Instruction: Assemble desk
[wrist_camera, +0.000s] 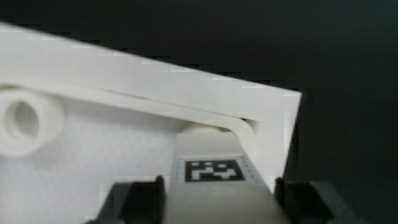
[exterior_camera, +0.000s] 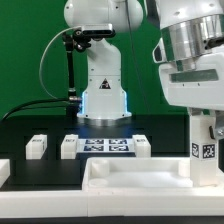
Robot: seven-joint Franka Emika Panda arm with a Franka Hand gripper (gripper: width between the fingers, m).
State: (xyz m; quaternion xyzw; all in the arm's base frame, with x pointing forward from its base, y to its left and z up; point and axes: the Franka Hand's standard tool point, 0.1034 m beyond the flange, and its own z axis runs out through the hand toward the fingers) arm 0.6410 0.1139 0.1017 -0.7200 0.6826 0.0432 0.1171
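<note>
The white desk top (exterior_camera: pixel 130 176) lies flat in the foreground, rim up. In the wrist view it shows as a white rimmed panel (wrist_camera: pixel 107 100) with a round socket (wrist_camera: pixel 22 120). My gripper (exterior_camera: pixel 203 118) is at the exterior view's right, shut on a square white leg (exterior_camera: pixel 204 150) with a marker tag. It holds the leg upright at the top's right corner. In the wrist view the leg (wrist_camera: pixel 217 168) sits between my two dark fingers (wrist_camera: pixel 134 203), just inside the rim corner; my gripper (wrist_camera: pixel 217 205) closes on its sides. The leg's lower end is hidden.
Three loose white legs lie on the black table behind the top, one on the left (exterior_camera: pixel 36 146), one beside it (exterior_camera: pixel 70 146) and one further right (exterior_camera: pixel 141 146). The marker board (exterior_camera: pixel 105 147) lies between them. The robot base (exterior_camera: pixel 103 90) stands at the back. A white part (exterior_camera: pixel 4 172) shows at the left edge.
</note>
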